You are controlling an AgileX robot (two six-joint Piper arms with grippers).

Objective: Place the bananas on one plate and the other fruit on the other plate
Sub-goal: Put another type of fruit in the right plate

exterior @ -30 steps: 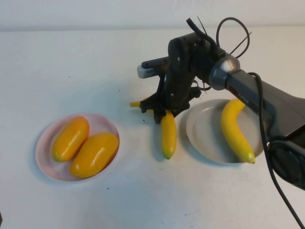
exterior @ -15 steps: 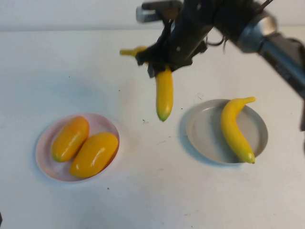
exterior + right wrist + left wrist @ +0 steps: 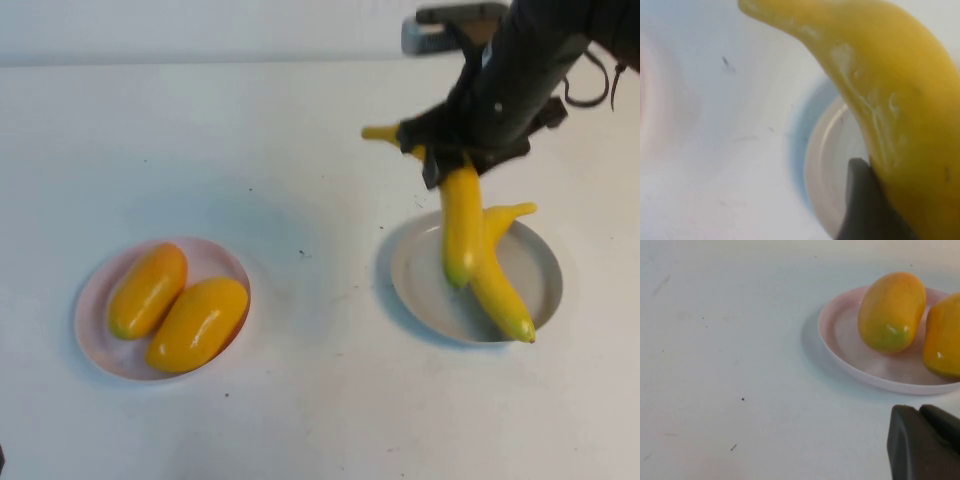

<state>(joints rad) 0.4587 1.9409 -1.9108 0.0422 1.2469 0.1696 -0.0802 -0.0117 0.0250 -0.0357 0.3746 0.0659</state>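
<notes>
Currently I log my right gripper (image 3: 440, 150), upper right of frame, clamping one stiff, glossy, likely slippery banana (image 3: 460, 225) near its stem above the grey plate (image 3: 415, 275); left gripper (image 3: 925, 445) low beside the pink plate (image 3: 840, 340), closed and empty.

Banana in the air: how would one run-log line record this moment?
right gripper: shut on banana, above grey plate | second banana: on plate | mangoes: pink plate | left gripper: near pink plate

The white table (image 3: 300, 140) carries two plates. The pink plate (image 3: 215, 255) sits at eight o'clock. The grey plate (image 3: 420, 265) sits at four o'clock, well apart.
</notes>
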